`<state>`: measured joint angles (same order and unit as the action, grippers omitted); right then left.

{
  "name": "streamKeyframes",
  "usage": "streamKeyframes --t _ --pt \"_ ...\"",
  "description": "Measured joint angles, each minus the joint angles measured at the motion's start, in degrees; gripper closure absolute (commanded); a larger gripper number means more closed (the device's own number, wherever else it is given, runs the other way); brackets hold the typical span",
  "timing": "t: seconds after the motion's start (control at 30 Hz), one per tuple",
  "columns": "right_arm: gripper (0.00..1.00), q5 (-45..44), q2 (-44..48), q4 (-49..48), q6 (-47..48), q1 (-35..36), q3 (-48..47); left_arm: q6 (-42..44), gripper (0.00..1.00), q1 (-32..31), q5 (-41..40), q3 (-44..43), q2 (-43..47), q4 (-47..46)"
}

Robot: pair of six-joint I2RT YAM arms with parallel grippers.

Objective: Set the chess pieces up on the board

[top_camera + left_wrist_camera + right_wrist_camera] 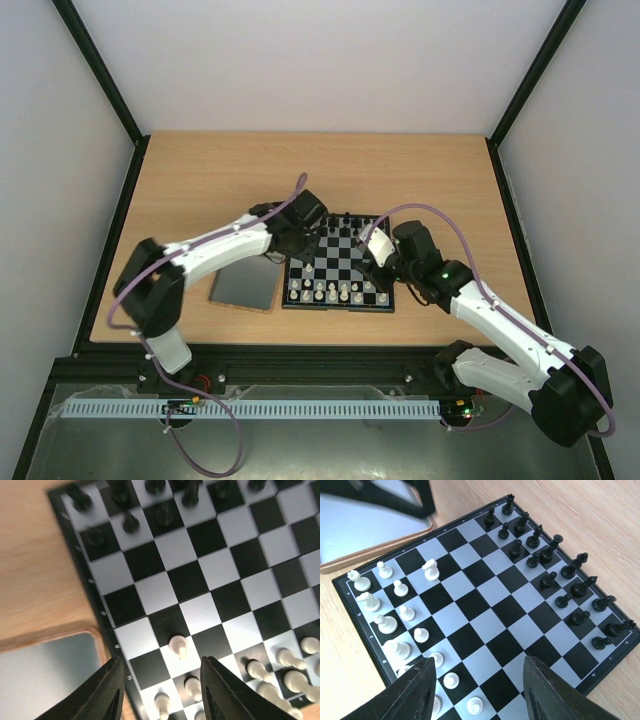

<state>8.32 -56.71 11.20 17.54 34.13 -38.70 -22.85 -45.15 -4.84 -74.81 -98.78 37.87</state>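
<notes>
Small sq. board (pixel 345 265), black & light-grey checks w/ black rim, lay flat. Tiny cream pieces (pixel 332 291) stood upright in approx. two rows along board's near edge. One piece (pixel 430 570) stood a rank fwd, nr board's left side.

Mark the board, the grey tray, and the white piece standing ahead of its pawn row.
board (pixel 492 611), right wrist view, on a bare centre square.
grey tray (pixel 243 286), top external view, on the middle of its grey surface.
advanced white piece (pixel 430 570), right wrist view, on its body.
</notes>
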Motion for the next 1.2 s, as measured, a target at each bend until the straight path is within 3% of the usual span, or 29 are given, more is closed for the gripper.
streamKeyframes --t 0.23,0.6,0.77,1.2 --pt "0.49 1.86 -2.38 1.64 0.5 -0.02 -2.03 1.03 0.53 0.02 -6.32 9.11 17.88 -2.08" --pt "0.51 7.72 -22.03 8.79 1.42 0.66 -17.44 1.92 0.35 0.52 -15.85 24.37 32.15 -6.36" --pt "0.51 6.86 -30.97 11.91 1.73 3.8 -24.7 2.19 0.21 1.03 -19.23 25.88 35.87 -7.8" --pt "0.51 3.15 -50.47 18.99 1.53 9.31 -39.69 0.98 0.13 4.24 -21.18 28.79 43.76 -8.87"
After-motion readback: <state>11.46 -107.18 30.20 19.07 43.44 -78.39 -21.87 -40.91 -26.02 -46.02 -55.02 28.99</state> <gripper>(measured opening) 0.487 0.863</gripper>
